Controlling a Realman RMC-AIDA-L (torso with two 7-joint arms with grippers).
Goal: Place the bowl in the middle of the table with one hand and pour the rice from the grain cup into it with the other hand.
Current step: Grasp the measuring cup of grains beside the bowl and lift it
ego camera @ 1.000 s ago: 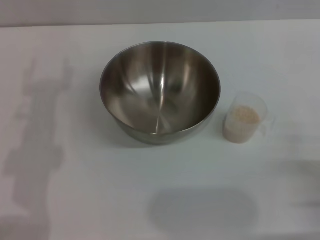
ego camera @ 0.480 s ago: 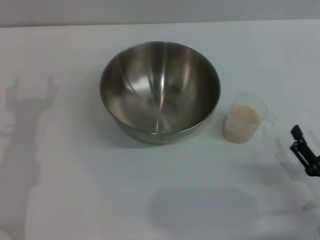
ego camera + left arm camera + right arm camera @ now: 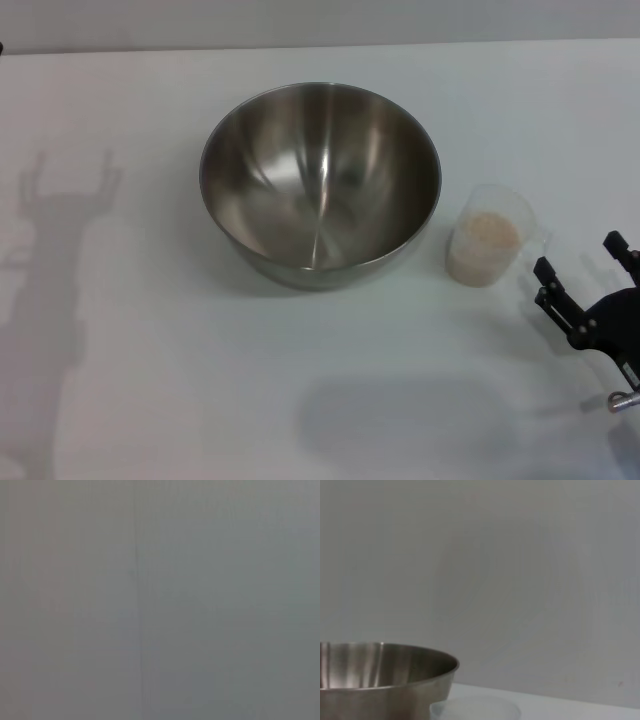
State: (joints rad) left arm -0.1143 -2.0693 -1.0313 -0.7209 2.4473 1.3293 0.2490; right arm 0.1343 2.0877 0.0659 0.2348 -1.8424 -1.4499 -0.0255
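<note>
The steel bowl stands empty on the white table, near its middle. The clear grain cup stands just right of the bowl, upright, with pale rice in it. My right gripper is open at the table's right edge, a short way right of and nearer than the cup, touching nothing. The right wrist view shows the bowl's side and the cup's rim. My left gripper is out of view; only its shadow falls on the table at the left.
The table's far edge meets a grey wall at the back. The left wrist view shows only plain grey surface.
My right gripper has come into view from the right edge and moved left toward the cup. The left arm's shadow has shifted at the left. Bowl and cup have not moved.
</note>
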